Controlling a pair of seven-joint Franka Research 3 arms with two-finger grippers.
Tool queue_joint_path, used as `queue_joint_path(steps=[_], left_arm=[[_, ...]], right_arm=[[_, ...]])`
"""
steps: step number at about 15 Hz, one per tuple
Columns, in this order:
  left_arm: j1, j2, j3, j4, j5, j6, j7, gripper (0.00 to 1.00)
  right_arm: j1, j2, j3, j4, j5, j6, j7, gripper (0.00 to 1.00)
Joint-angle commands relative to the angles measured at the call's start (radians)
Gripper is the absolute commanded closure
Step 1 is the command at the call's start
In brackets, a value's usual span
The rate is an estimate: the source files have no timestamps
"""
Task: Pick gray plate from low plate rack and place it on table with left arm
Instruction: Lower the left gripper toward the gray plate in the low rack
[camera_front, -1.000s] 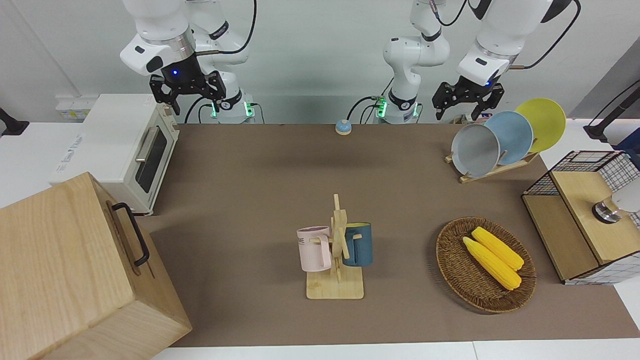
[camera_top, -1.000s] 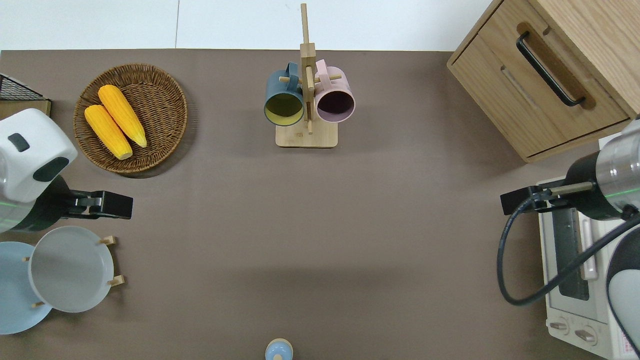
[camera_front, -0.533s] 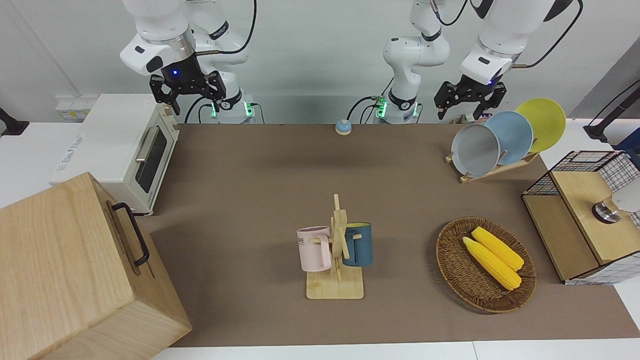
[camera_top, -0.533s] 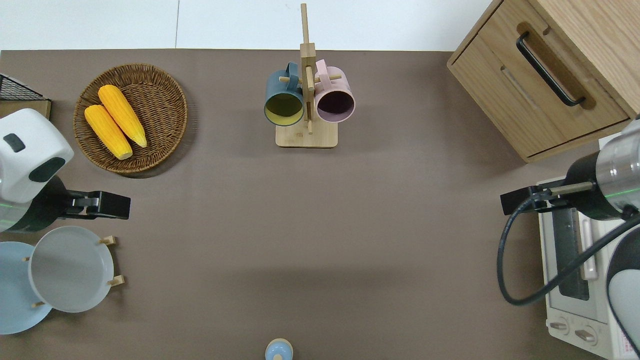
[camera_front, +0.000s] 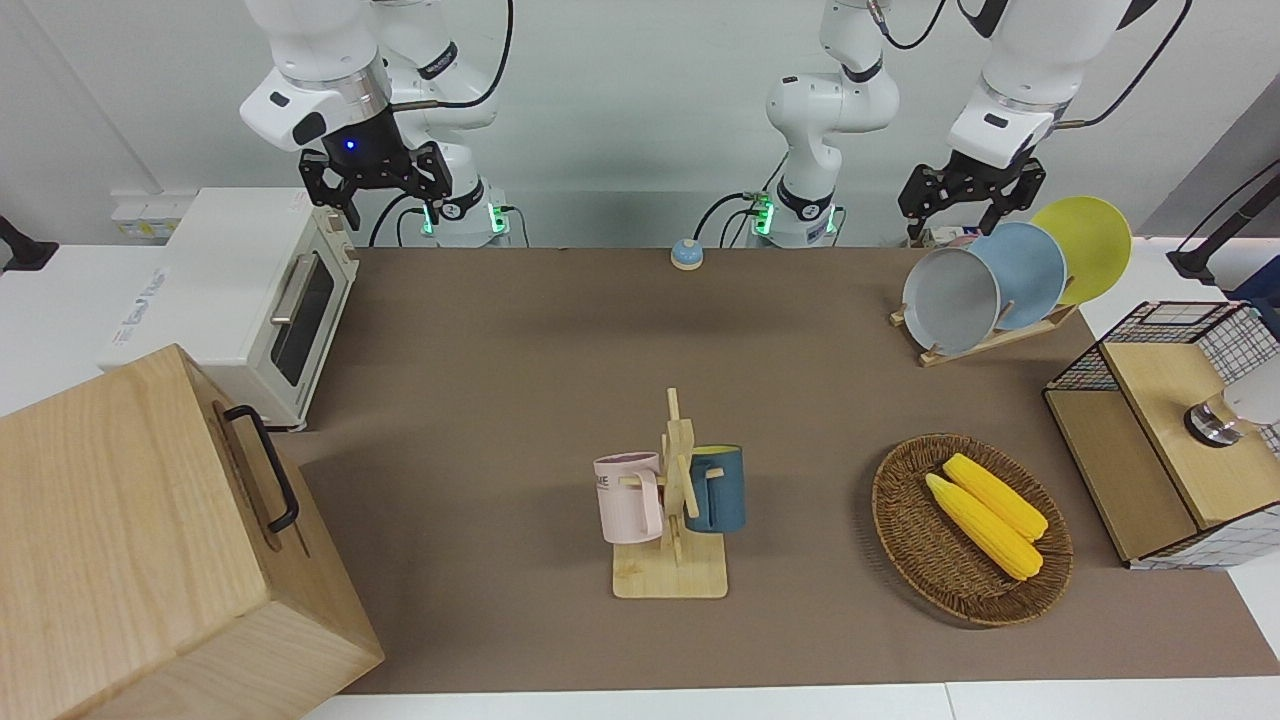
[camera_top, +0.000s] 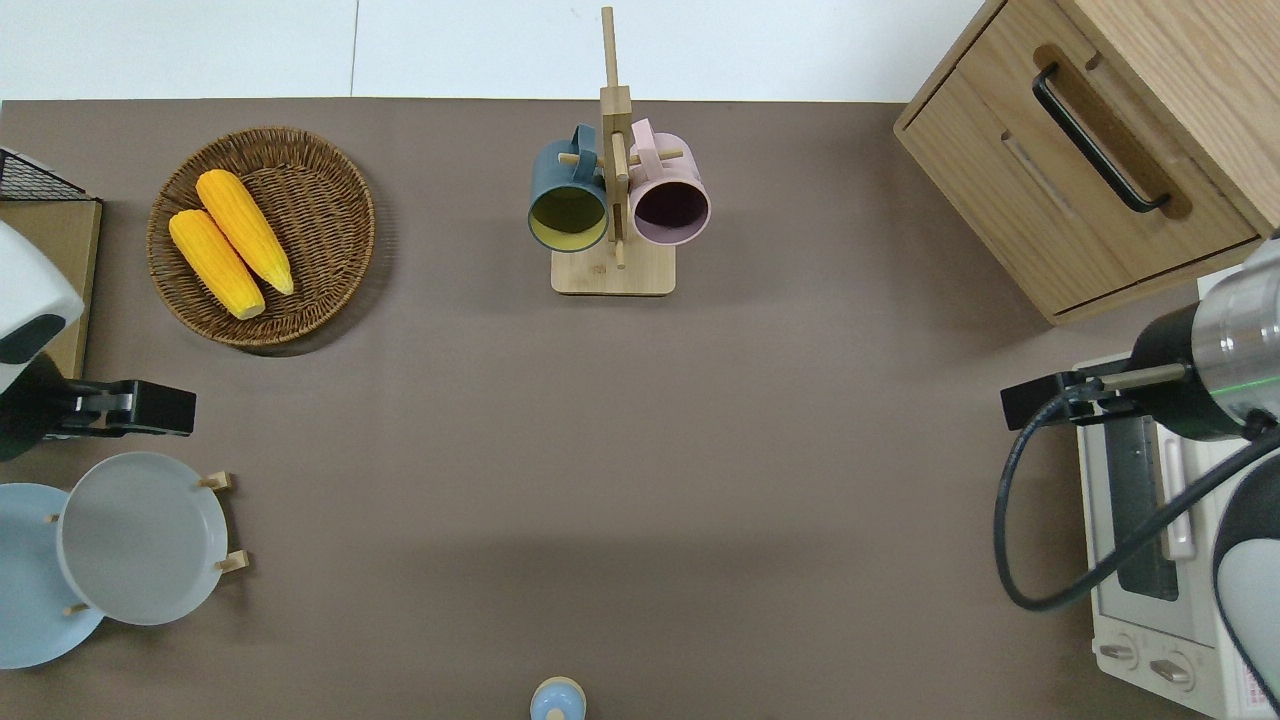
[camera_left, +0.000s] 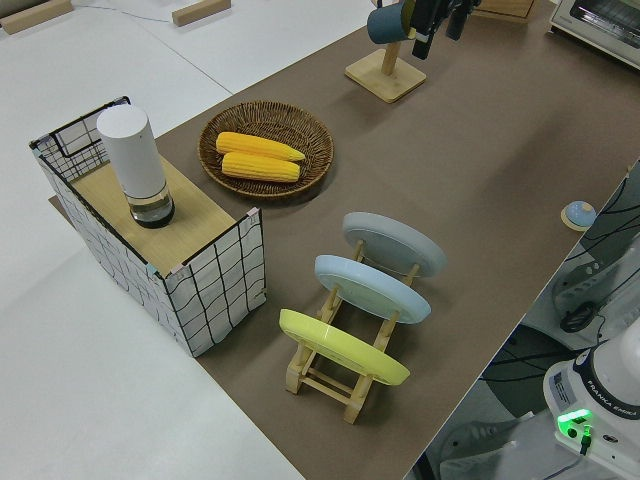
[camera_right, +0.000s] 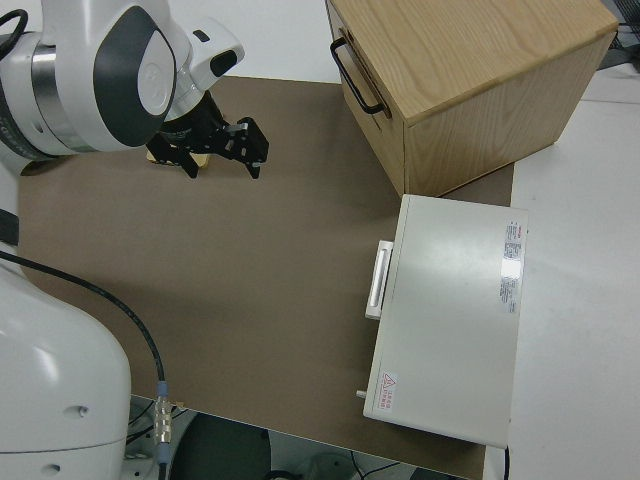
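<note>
The gray plate (camera_front: 950, 298) (camera_top: 140, 537) (camera_left: 394, 242) leans in the slot of the low plate rack (camera_front: 985, 341) (camera_top: 234, 562) (camera_left: 327, 377) nearest the middle of the table (camera_front: 520, 380). The rack stands at the left arm's end, close to the robots. My left gripper (camera_front: 972, 203) (camera_top: 122, 411) (camera_left: 437, 26) hangs open and empty in the air. In the overhead view it is over bare table, just farther from the robots than the gray plate and clear of it. The right gripper (camera_front: 372, 190) (camera_right: 221, 152) is parked and open.
A sky-blue plate (camera_front: 1025, 273) and a yellow plate (camera_front: 1085, 245) fill the rack's other slots. A wicker basket (camera_top: 330, 250) with two corn cobs, a wire-sided box (camera_front: 1165, 440), a mug tree (camera_front: 675, 500), a wooden cabinet (camera_front: 150, 540), a toaster oven (camera_front: 240, 300) and a small blue bell (camera_front: 686, 254) also stand here.
The left gripper has shifted toward the left arm's end of the table, still open. The plates and the right arm have not moved.
</note>
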Motion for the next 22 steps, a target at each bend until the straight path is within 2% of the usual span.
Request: queue_joint_path(steps=[1, 6, 9, 15, 22], left_arm=[[0.043, -0.014, -0.003, -0.022, 0.058, -0.001, 0.054, 0.0], [0.158, -0.015, -0.001, -0.048, 0.061, 0.017, 0.224, 0.0], [0.201, -0.018, -0.001, -0.079, 0.061, 0.043, 0.232, 0.0], [0.232, -0.153, 0.003, -0.361, 0.053, 0.237, 0.232, 0.0], [0.233, -0.181, 0.015, -0.49, 0.053, 0.306, 0.232, 0.0]], right_arm=[[-0.01, -0.002, 0.006, 0.006, 0.01, -0.014, 0.0, 0.011], [-0.01, -0.002, 0.006, 0.006, 0.01, -0.014, 0.0, 0.011], [-0.01, -0.002, 0.006, 0.006, 0.01, -0.014, 0.0, 0.011], [-0.01, -0.002, 0.006, 0.006, 0.01, -0.014, -0.001, 0.013], [-0.01, -0.002, 0.006, 0.006, 0.01, -0.014, 0.0, 0.011]])
